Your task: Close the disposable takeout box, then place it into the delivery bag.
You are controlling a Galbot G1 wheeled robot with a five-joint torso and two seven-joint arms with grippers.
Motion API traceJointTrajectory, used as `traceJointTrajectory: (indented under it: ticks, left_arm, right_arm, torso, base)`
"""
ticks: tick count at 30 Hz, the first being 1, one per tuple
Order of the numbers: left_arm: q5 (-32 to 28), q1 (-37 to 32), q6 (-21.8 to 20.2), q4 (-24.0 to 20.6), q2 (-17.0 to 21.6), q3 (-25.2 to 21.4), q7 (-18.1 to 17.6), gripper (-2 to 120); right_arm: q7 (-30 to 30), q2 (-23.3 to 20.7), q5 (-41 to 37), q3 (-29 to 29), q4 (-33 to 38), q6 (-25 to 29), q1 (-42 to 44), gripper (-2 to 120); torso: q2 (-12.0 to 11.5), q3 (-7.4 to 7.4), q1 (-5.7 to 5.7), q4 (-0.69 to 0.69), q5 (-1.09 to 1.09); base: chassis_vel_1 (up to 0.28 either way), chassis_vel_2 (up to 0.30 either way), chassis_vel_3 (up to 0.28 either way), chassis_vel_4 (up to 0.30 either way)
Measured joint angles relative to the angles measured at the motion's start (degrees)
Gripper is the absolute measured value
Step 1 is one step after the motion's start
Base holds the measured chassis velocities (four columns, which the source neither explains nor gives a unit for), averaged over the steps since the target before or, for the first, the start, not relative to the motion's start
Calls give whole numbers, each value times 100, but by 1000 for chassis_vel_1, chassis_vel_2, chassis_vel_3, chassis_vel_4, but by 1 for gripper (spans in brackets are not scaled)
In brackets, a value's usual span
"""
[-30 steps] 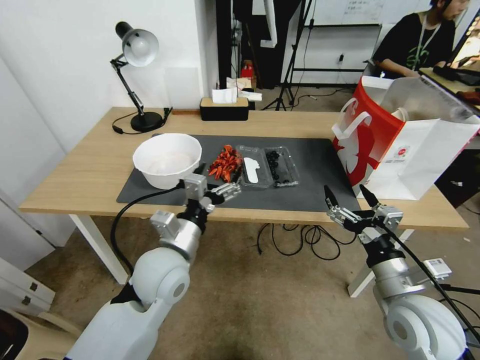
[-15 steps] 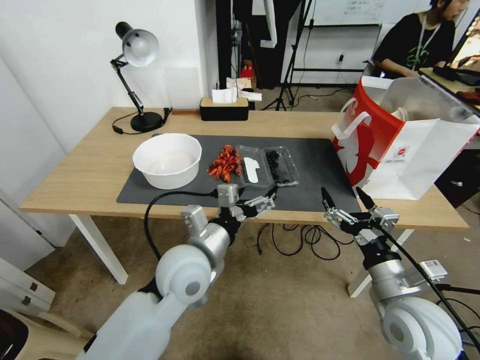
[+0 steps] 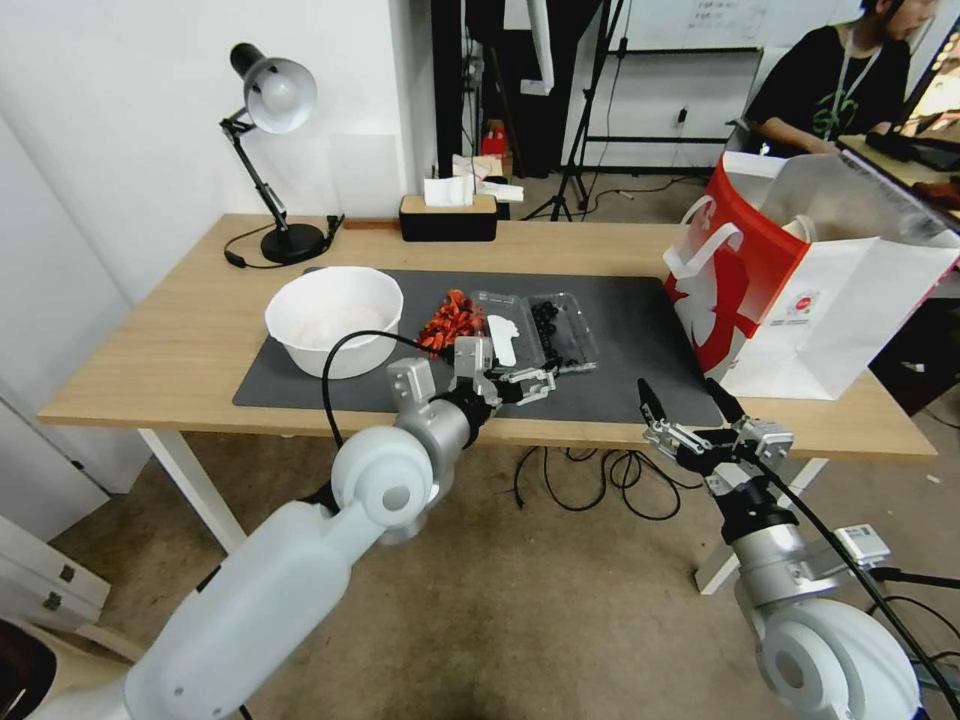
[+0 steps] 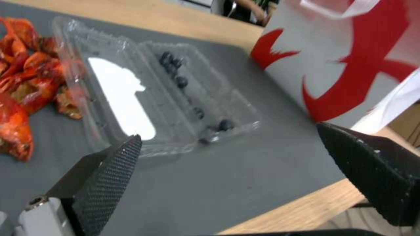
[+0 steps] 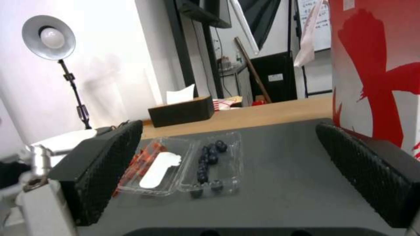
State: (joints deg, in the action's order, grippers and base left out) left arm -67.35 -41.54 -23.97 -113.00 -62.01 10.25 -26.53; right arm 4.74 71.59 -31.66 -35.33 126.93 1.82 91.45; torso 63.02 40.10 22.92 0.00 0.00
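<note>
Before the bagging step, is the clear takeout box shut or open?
Open: the takeout box lies spread flat, white piece in one half, dark berries in the other.

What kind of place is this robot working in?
Probably a lab or office test space, not a kitchen: a wooden desk with a desk lamp, a tripod behind it, and loose cables on the bare floor.
</note>
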Motion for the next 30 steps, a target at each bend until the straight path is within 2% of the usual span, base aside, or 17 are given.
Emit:
traceJointTrajectory:
  ticks: [10, 30]
  left_arm:
    - [58, 145, -12, 495, 30, 41, 86, 100]
    - [247, 119, -11, 740, 18, 84, 242, 100]
  right_arm:
    - [26, 52, 97, 74, -22, 15, -15, 100]
    - [54, 28, 95, 125, -36, -8, -103, 100]
  torso:
    - [0, 0, 0, 0, 0]
    - [0, 0, 0, 0, 0]
  base:
    - [0, 0, 0, 0]
    - [0, 0, 0, 0]
